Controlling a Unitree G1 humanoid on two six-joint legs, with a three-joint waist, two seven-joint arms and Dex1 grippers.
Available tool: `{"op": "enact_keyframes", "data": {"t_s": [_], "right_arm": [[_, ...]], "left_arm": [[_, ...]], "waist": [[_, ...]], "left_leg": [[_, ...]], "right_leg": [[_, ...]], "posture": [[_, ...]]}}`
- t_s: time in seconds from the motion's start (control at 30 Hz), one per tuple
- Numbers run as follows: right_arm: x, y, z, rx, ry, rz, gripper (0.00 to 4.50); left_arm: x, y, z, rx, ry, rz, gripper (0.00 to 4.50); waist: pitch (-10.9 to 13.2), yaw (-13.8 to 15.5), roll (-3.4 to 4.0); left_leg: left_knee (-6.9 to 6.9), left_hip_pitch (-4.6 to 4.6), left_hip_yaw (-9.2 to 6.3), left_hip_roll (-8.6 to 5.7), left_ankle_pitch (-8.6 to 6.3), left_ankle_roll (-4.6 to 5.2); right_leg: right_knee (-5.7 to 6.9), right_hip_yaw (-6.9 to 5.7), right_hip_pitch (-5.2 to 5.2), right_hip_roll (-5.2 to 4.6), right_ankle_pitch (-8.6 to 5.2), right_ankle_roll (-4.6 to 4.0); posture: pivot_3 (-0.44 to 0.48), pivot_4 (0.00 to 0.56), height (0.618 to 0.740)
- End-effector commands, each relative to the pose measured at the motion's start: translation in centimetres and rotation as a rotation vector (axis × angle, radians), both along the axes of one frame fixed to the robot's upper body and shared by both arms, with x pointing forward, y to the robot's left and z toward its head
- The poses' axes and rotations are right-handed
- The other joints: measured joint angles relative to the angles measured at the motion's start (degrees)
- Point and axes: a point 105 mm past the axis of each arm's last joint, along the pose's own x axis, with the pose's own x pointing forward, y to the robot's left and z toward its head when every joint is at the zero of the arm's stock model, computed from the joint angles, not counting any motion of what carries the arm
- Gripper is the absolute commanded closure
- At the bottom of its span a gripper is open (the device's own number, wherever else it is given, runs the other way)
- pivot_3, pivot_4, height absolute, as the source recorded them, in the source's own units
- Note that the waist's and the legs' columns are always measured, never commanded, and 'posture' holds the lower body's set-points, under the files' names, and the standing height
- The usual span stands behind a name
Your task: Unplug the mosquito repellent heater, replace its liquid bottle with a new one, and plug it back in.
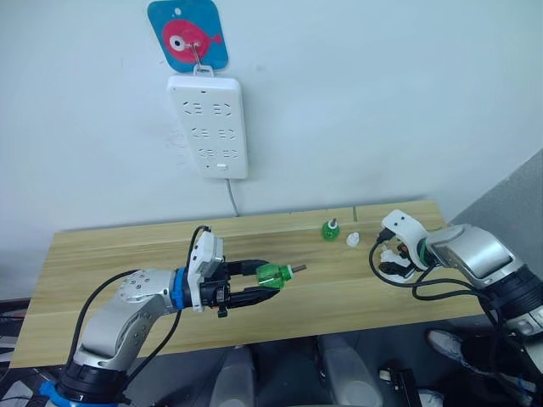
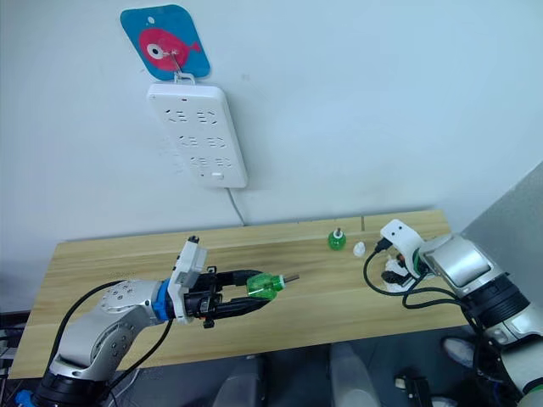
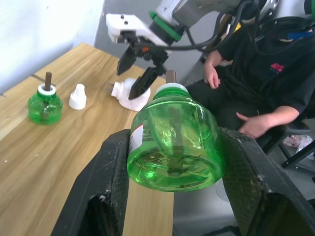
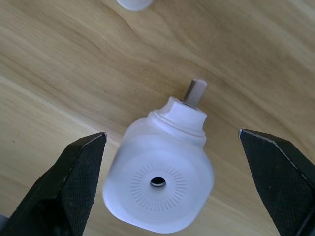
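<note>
Left gripper (image 3: 172,162) clamps a green bottle (image 3: 173,142) (label unreadable); right gripper (image 4: 174,187) hangs spread over the heater (image 4: 160,184) at the table's (image 1: 102,254) right.

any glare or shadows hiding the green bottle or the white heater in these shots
Left wrist view: the clear green plastic bottle in the left gripper carries soft highlights, wick readable inside. Right wrist view: the small white rounded heater is evenly lit, casting a faint shadow on the wooden table, between the open right gripper fingers. Nothing is hidden.
</note>
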Motion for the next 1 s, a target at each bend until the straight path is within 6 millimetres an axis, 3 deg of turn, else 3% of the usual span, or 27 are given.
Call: {"op": "enact_keyframes", "data": {"t_s": [0.03, 0.8, 1.0], "right_arm": [[0.0, -0.2, 0.4, 0.006, 0.012, -0.032, 0.00], [-0.5, -0.2, -1.3, 0.024, 0.099, -0.133, 0.00], [-0.4, -0.1, -1.4, 0.038, 0.104, -0.163, 1.33]], "left_arm": [[-0.5, -0.5, 0.6, -0.018, -0.030, -0.016, 2.25], [-0.5, -1.3, 1.1, -0.039, -0.022, 0.006, 2.25], [-0.3, -1.4, 1.1, -0.038, -0.024, 0.013, 2.25]], "waist": [[0.10, 0.00, 0.01], [0.50, 0.89, -0.07], [0.50, 1.03, -0.07]], "left_leg": [[0.00, 0.00, 0.00, 0.00, 0.00, 0.00], [0.00, 0.00, -0.02, 0.00, 0.00, 0.00], [0.00, -0.01, -0.02, 0.00, 0.00, -0.01]], "right_leg": [[0.00, 0.00, 0.00, 0.00, 0.00, 0.00], [0.00, -0.02, 0.00, 0.01, 0.00, 0.00], [0.00, -0.02, 0.00, 0.00, 0.00, 0.01]], "posture": [[-0.098, 0.297, 0.720], [-0.069, 0.297, 0.720], [-0.071, 0.290, 0.720]]}}
